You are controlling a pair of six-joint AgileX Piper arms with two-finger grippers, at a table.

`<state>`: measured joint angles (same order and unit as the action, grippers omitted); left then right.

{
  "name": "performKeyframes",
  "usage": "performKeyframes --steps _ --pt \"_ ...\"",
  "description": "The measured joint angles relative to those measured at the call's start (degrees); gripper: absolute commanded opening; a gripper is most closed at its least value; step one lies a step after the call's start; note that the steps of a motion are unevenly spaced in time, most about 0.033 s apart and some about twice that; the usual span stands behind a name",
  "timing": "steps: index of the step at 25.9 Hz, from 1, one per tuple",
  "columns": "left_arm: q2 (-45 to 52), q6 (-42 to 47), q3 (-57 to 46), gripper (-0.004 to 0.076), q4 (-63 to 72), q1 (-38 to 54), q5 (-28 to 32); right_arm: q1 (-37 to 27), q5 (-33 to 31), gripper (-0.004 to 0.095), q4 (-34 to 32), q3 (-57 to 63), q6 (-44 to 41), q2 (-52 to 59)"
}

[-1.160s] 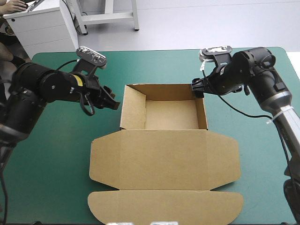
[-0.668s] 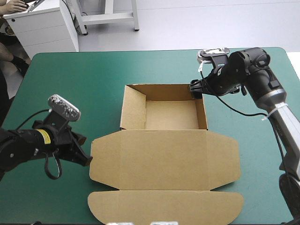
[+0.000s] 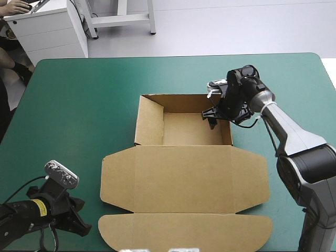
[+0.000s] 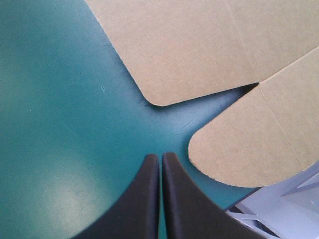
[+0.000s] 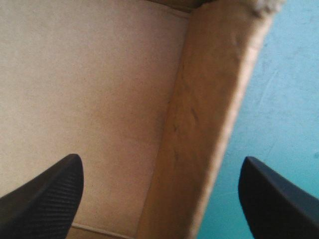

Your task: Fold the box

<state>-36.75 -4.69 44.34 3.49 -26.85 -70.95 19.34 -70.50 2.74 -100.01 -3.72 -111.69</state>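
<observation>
Across the middle of the teal-green desk (image 3: 68, 105) lies the brown box (image 3: 157, 173). Its tray (image 3: 189, 129) sits toward the far side with walls raised. Its lid (image 3: 205, 178) lies flat on the near side and ends in a rounded near flap (image 3: 184, 231).

The high view places the right tool (image 3: 211, 118) at the far end of the tray's right wall (image 3: 230, 134), but not how its fingers stand. The right wrist view settles that: the black fingers are spread wide with the wall between them, one over the tray floor and the other over the bare desk outside.

The left tool (image 3: 84, 229) sits low at the near left corner of the desk, apart from the box. Its wrist view shows the fingers pressed together in one point, holding nothing. Just ahead of them are the rounded corners of the lid's left side flap (image 4: 199, 50) and the near flap, with a dark notch between.

Earlier, the left tool was up beside the tray's left wall and has since drawn back to the near left. The right tool was outside the tray's far right corner and now straddles the wall.
</observation>
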Motion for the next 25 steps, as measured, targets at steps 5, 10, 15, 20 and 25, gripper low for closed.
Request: performKeyframes --steps 5,10,15,20,25 --pt "1.99 0.38 0.0 -0.0008 -0.15 0.0 0.0 0.0 1.08 -0.0015 0.0 0.0 -0.05 -1.61" --pt "2.05 1.12 0.0 -0.0008 -0.22 0.0 0.0 0.0 2.12 -0.002 0.22 -0.06 -0.06 -1.63" --pt "2.05 1.47 0.0 -0.0008 -0.09 0.0 -0.06 0.0 1.84 -0.002 -2.74 -1.49 1.18 -1.74" --pt "2.05 1.47 0.0 -0.0008 -0.09 0.0 -0.41 -0.13 1.56 -0.002 -9.39 -7.52 1.45 -1.74" --pt "2.05 1.47 0.0 -0.0008 -0.09 0.0 -0.46 -3.42 1.44 -0.002 -13.16 -14.47 1.68 -1.74"
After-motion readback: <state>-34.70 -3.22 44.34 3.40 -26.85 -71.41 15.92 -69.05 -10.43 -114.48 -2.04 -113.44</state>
